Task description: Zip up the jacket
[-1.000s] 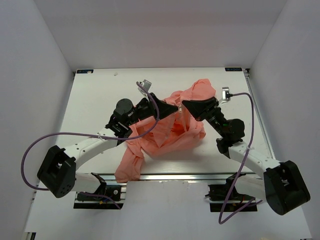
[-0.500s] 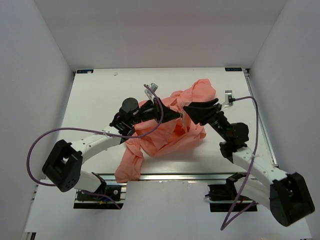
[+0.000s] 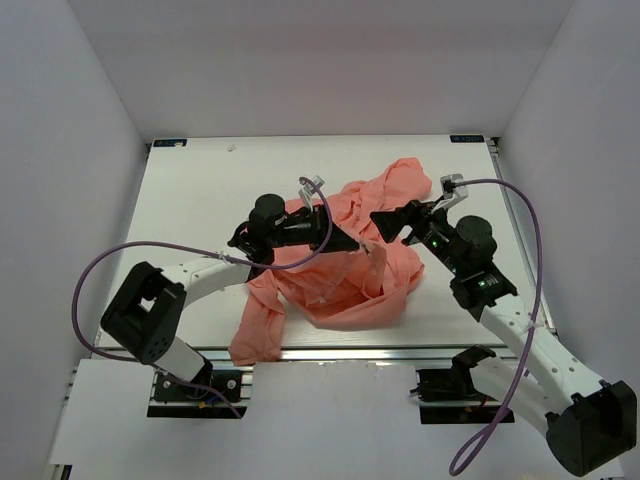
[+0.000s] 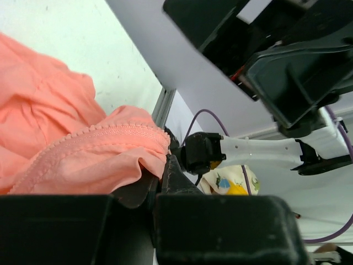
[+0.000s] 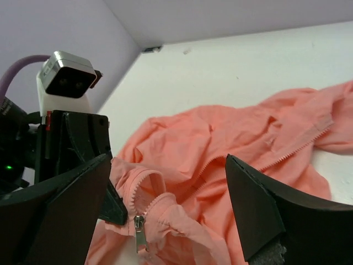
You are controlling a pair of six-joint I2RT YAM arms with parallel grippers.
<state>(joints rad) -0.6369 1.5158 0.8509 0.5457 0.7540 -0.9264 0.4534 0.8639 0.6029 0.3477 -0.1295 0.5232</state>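
Two arms meet over a crumpled pink jacket, lining up on its zipper.

Top view: the jacket [image 3: 340, 275] lies bunched mid-desk [image 3: 200, 190]. My left end effector [image 3: 353, 241] pinches its front edge, and my right end effector [image 3: 385, 221] hovers just to the right. Left wrist view: the zipper tape [image 4: 99, 141] is clamped in my grip. Right wrist view: my right fingers [image 5: 265, 221] are spread wide, with the zipper pull [image 5: 139, 226] dangling low between them. I should close squarely on that pull while my left end effector holds the tape taut.

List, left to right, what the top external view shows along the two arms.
Left arm's base → left pincer, shut on the jacket → right pincer, open → right arm's base.
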